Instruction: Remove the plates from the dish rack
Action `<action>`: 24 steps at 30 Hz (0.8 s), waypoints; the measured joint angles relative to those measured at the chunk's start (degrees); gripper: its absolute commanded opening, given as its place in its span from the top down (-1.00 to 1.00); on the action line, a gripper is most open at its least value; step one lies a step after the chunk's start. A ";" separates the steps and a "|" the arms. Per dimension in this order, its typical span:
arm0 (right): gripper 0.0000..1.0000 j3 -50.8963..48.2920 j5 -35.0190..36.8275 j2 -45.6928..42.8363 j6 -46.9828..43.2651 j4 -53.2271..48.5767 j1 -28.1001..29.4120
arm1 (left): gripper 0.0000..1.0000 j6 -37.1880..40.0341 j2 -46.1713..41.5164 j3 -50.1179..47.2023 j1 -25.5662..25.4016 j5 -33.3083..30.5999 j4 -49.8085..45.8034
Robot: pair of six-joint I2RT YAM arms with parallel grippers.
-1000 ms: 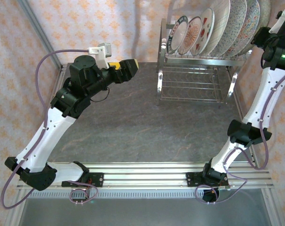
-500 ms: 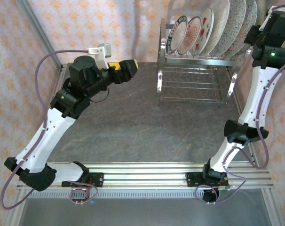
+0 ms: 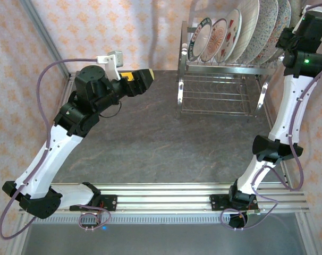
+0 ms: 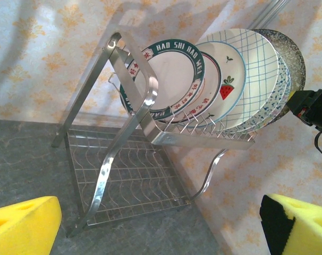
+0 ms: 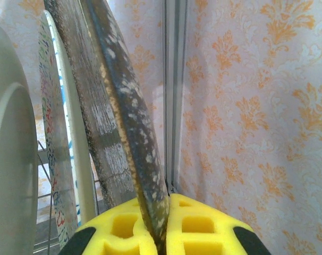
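Orange flower wallpaper (image 3: 124, 32) covers the walls behind and beside a grey stone table (image 3: 150, 143). At the far right of the table stands a shiny wire rack (image 3: 219, 93). It has a flat wire shelf down low and slots up high. All the plates (image 3: 246, 32) stand on their edges in the top slots, packed close in a row. One end has a white plate with a green rim (image 4: 169, 74). Further along are a strawberry plate (image 4: 227, 79) and a blue checked plate (image 4: 256, 64). Last comes a dark speckled plate (image 4: 293, 53), next to the wall. The right gripper (image 5: 161, 226) is up at that end, with its yellow fingers (image 5: 203, 234) squeezed tight on the dark speckled plate's rim. The left gripper (image 3: 146, 78) hangs over the table, well apart from the rack and pointing at it. Its yellow fingers (image 4: 23, 226) are wide apart with nothing between them.
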 measured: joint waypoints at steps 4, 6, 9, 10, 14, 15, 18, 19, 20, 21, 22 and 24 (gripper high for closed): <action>1.00 0.11 0.59 -0.31 -0.90 0.02 0.13 | -0.90 -0.79 -0.13 -0.24 -0.46 0.00 -0.02; 1.00 0.11 0.72 -0.44 -1.20 0.09 0.15 | -0.89 -0.98 -0.17 -0.24 -0.46 0.02 0.00; 1.00 0.11 0.83 -0.66 -1.51 0.79 0.28 | -0.88 -1.05 -0.26 -0.24 -0.46 0.00 0.00; 1.00 0.37 0.87 -0.68 -1.68 0.83 0.31 | -0.88 -1.07 -0.26 -0.24 -0.46 0.02 0.00; 1.00 1.92 1.25 -0.68 -1.95 0.81 0.39 | -0.87 -1.64 -0.26 -0.28 -0.92 0.00 0.00; 1.00 2.32 1.42 -0.68 -2.01 0.81 0.39 | -0.87 -1.70 -0.26 -0.31 -1.14 0.00 0.00; 1.00 3.69 2.27 -0.68 -2.08 0.81 0.39 | -0.87 -1.90 -0.26 -0.52 -1.22 0.00 0.02; 1.00 4.07 2.45 -0.68 -2.08 0.87 0.39 | -0.87 -1.90 -0.26 -0.61 -1.22 0.00 0.07; 1.00 4.44 2.62 -0.68 -2.08 0.87 0.39 | -0.86 -1.90 -0.26 -0.68 -1.22 -0.04 0.07; 1.00 4.72 2.73 -0.68 -2.08 0.90 0.39 | -0.86 -1.90 -0.26 -0.76 -1.22 -0.13 0.15; 1.00 4.92 2.73 -0.68 -2.08 0.94 0.39 | -0.86 -1.92 -0.26 -0.85 -1.22 -0.20 0.17; 1.00 5.38 2.71 -0.68 -2.08 1.03 0.39 | -0.86 -1.95 -0.26 -0.96 -1.22 -0.20 0.20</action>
